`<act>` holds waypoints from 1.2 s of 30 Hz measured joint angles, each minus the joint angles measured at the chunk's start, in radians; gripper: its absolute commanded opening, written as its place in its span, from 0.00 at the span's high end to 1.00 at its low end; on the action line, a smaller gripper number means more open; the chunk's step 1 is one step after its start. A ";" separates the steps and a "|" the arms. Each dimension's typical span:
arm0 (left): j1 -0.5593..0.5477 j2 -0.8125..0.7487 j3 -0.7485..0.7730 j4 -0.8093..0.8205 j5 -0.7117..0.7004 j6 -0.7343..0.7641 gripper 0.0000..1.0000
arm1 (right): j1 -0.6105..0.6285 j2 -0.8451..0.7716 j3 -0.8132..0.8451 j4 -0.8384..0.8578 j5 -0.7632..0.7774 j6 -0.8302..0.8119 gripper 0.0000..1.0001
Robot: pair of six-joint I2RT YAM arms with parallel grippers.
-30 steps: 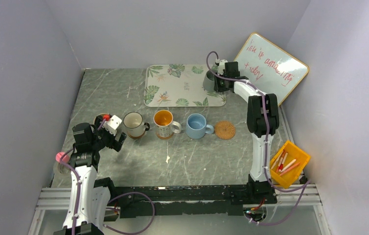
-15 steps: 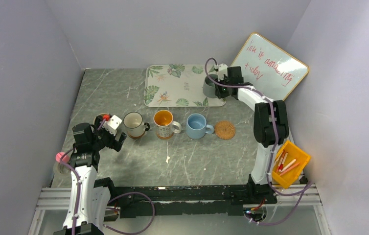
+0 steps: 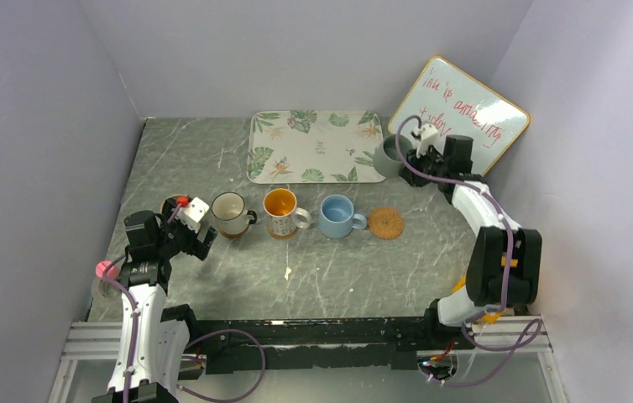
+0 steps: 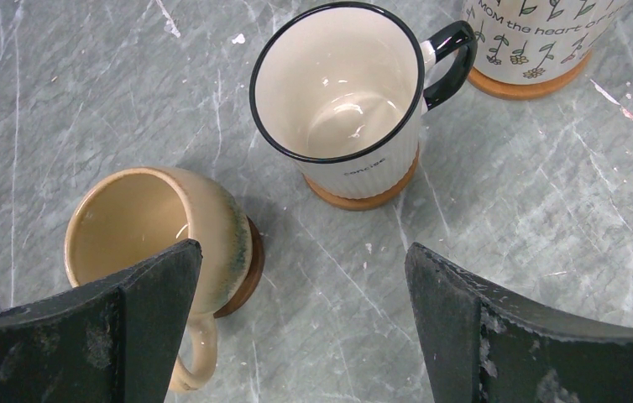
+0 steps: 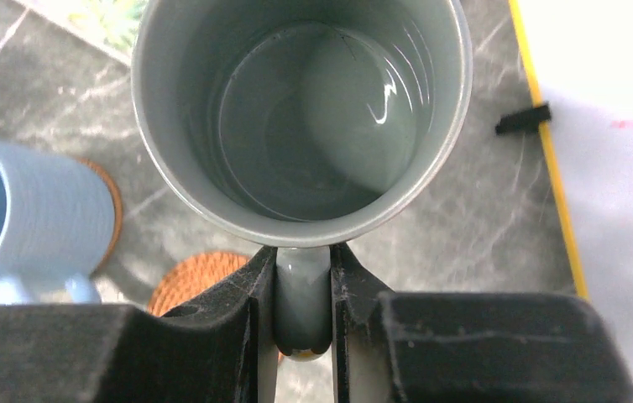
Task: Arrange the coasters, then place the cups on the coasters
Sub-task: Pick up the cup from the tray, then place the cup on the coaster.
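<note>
**My three cameras**

My top camera looks down from behind the bases, taking in the whole table. The left wrist one hangs close over the white cup. The right wrist one sits right above the grey cup. Both cups show from the top too.

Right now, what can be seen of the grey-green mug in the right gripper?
The grey-green mug is a plain, glossy, ceramic-looking cylinder, empty inside, mouth up and roughly upright. The right gripper is shut on its handle, fingers pinching it from both sides; nothing else visibly touches it. It appears held off the table, by the leaf-print tray's right end.
</note>
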 measured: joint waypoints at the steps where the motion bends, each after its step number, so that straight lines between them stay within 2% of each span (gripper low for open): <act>1: 0.000 0.000 0.000 0.000 0.000 0.000 0.04 | -0.016 -0.031 -0.038 0.001 -0.011 -0.014 1.00; 8: 0.000 0.000 0.000 0.000 0.000 0.000 0.04 | -0.030 -0.230 -0.264 -0.006 -0.069 -0.097 1.00; 13: 0.000 0.000 0.000 0.000 0.000 0.000 0.04 | -0.029 -0.310 -0.366 -0.011 -0.088 -0.133 1.00; 20: 0.000 0.000 0.000 0.000 0.000 0.000 0.04 | -0.039 -0.319 -0.460 -0.005 -0.087 -0.153 1.00; 36: 0.000 0.000 0.000 0.000 0.000 0.000 0.04 | -0.045 -0.335 -0.526 0.000 -0.076 -0.210 1.00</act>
